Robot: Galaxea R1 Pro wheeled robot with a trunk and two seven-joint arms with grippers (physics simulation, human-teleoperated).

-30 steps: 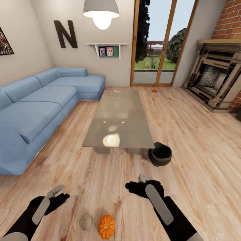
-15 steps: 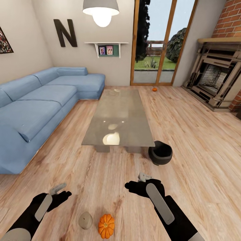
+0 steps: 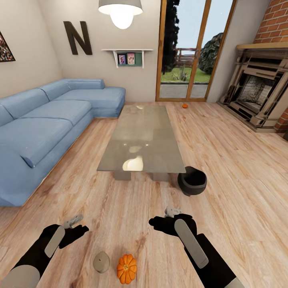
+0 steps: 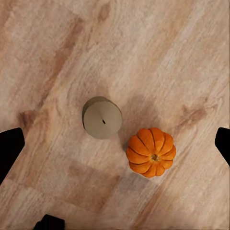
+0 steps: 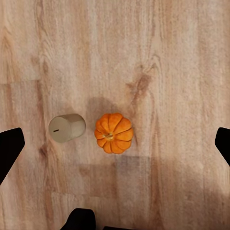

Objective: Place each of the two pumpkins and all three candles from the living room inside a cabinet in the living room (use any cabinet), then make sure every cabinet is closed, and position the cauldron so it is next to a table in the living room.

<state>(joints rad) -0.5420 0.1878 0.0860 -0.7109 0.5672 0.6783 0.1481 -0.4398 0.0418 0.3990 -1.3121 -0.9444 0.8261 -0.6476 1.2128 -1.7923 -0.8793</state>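
An orange pumpkin (image 3: 127, 268) and a tan candle (image 3: 101, 262) sit side by side on the wood floor just in front of me, also seen as pumpkin (image 4: 151, 152) and candle (image 4: 102, 118) from above. My left gripper (image 3: 74, 221) hovers open above and left of them, and my right gripper (image 3: 173, 211) hovers open above and right. Both hold nothing. A second pumpkin (image 3: 185, 106) lies far off by the glass door. The black cauldron (image 3: 192, 181) stands on the floor at the near right corner of the glass table (image 3: 140, 136). The cabinet is out of view.
A blue corner sofa (image 3: 44, 128) runs along the left wall. A fireplace (image 3: 256, 96) with brick surround stands at the right. Open wood floor lies between the table and the fireplace, and around the near pumpkin and candle.
My left arm has shifted a little to the right and forward. The view has tilted slightly, so the table and cauldron sit a bit differently. The right arm has held still.
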